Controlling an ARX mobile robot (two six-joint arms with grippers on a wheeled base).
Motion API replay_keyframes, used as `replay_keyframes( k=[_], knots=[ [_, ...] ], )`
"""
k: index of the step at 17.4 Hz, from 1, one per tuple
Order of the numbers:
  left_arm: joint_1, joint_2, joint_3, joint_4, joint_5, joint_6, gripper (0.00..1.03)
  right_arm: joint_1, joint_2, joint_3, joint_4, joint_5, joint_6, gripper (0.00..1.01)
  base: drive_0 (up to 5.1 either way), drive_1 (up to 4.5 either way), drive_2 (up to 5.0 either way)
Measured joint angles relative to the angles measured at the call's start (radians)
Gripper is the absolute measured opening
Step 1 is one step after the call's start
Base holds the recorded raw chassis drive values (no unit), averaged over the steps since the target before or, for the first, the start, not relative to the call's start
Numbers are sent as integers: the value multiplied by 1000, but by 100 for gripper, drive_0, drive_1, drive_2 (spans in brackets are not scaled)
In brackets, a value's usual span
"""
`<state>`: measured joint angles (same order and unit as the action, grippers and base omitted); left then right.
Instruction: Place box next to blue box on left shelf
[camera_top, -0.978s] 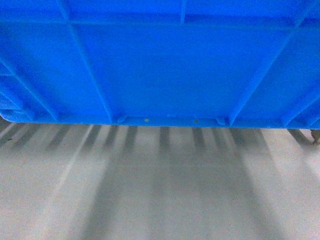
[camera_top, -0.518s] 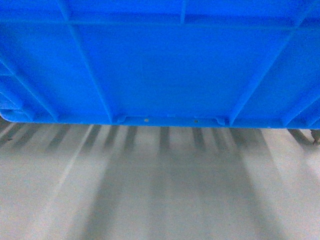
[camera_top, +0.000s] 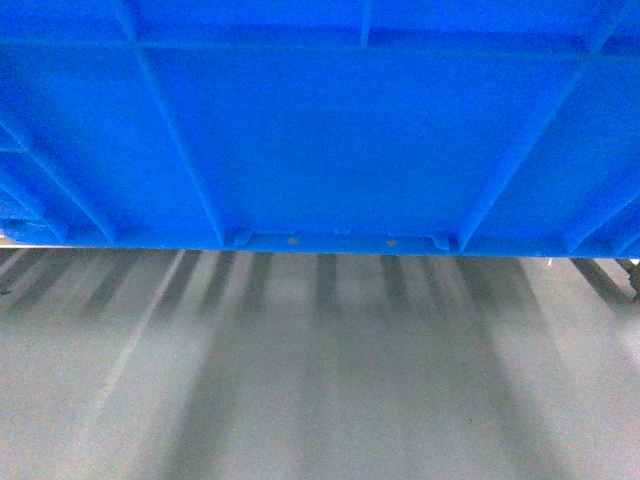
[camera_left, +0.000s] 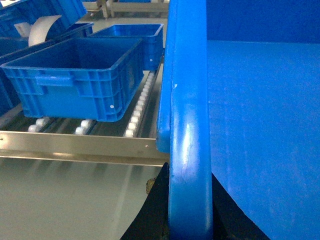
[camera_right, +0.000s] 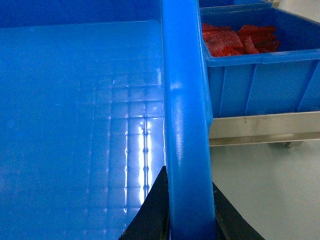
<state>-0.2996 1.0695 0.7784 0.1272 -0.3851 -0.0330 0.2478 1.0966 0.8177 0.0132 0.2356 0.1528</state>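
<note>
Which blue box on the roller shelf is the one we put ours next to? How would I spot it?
Look in the left wrist view at the silver shelf with rows of little white roller wheels. Sitting on those rollers at the front is an empty blue crate with ribbed sides and a handle slot. Unlike the big box pinched in the left claw, nothing holds it.

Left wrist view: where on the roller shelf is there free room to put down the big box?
Bare roller tracks lie between the empty blue crate and the held box, behind the steel front rail. The shelf's left side is crowded with crates. On the right, the crate with red contents fills its shelf.
</note>
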Motion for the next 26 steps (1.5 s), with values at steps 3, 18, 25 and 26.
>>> replay_keyframes(
  k=[3, 18, 25, 26],
  knots=[
    [0, 0, 0, 0, 0, 0, 9, 0, 1, 0, 0, 0, 0, 9, 9, 436, -419],
    [0, 1, 0, -1, 0, 0, 9, 0, 1, 0, -1, 0, 0, 9, 8, 436, -419],
    [0, 1, 0, 0, -1, 0, 9, 0, 1, 0, 1, 0, 0, 9, 4, 431, -424],
    [0, 1, 0, 0, 0, 0, 9, 0, 2, 0, -1, 1, 0, 9, 4, 431, -424]
  ],
)
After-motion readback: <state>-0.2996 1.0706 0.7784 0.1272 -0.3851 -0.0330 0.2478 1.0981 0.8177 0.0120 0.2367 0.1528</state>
